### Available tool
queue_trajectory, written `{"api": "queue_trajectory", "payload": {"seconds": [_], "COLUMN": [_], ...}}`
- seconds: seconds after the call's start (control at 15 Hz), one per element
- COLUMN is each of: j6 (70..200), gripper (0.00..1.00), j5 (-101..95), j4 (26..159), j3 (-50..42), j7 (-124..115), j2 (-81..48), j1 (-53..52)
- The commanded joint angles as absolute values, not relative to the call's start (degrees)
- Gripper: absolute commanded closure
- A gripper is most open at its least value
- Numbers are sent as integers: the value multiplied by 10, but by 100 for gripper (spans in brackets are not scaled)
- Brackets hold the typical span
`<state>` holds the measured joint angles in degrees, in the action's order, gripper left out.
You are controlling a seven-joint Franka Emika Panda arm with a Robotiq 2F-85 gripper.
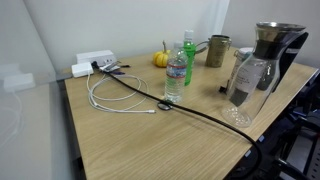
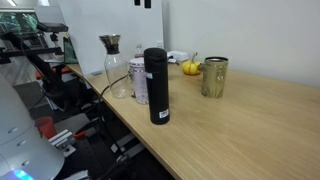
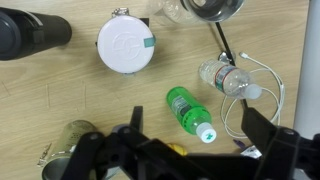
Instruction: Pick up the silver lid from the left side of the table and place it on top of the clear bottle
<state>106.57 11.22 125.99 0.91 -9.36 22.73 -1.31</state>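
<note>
In the wrist view my gripper hangs high above the table, open, with nothing between its fingers. The clear bottle stands upright right of centre, and it also shows near the table's middle. A small flat dark-grey disc, apparently the silver lid, lies on the wood just in front of the clear bottle beside the black cable. I can make the lid out in the wrist view.
A green bottle stands right under the gripper. Around it are a black flask, a white can, a metal mug, a glass carafe, a yellow fruit, a white power strip and looping cables.
</note>
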Motion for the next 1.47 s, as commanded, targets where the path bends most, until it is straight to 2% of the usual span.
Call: {"api": "queue_trajectory", "payload": {"seconds": [0.0,0.67,0.87,1.4], "j6": [1086,1141,1195,1170], "gripper": [0,0,0,0], "j5": [107,89,88,128], "j4": [1259,1231,1227,1198], "j3": [42,142,154,149], "j7": [-102,-208,-281,-404], "j2": [216,125,68,-24], "j1": [-27,-83,-90,-123]}}
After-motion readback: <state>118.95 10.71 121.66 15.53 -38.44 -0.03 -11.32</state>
